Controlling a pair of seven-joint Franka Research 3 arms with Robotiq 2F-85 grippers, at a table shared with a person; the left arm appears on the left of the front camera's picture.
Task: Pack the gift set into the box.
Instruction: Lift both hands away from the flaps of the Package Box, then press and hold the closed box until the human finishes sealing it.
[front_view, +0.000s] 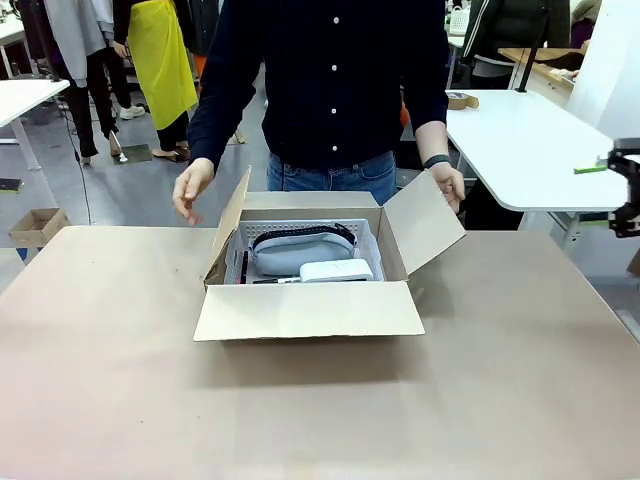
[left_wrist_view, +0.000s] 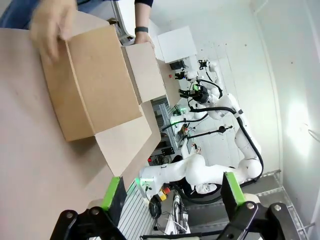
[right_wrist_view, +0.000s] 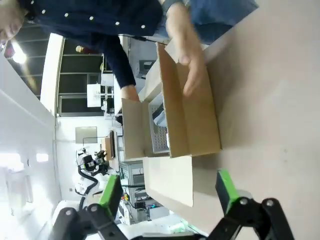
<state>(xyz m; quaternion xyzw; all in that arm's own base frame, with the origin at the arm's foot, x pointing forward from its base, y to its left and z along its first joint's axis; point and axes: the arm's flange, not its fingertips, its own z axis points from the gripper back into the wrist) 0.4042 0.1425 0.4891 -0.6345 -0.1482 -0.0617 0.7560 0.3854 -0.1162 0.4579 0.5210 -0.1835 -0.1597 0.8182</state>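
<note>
The box (front_view: 310, 300) stands open at the middle of the table, the left flap upright and the other flaps spread outward. Inside lies the gift set: a white slotted tray (front_view: 368, 238) holding a grey pouch (front_view: 300, 250), a flat white case (front_view: 336, 271) and a thin dark stick (front_view: 244, 265). One of the person's hands (front_view: 447, 185) touches the right flap; the other hand (front_view: 192, 190) hovers by the left flap. My right gripper (front_view: 618, 190) hangs open at the far right, well off the box (right_wrist_view: 195, 120); its fingers (right_wrist_view: 167, 192) hold nothing. My left gripper (left_wrist_view: 171, 192) is open too, looking at the box (left_wrist_view: 95, 85) from the side.
The brown table top (front_view: 320, 420) has free room in front of and beside the box. A small brown carton (front_view: 35, 225) sits on the floor at far left. White tables (front_view: 520, 140) and other people stand behind the person.
</note>
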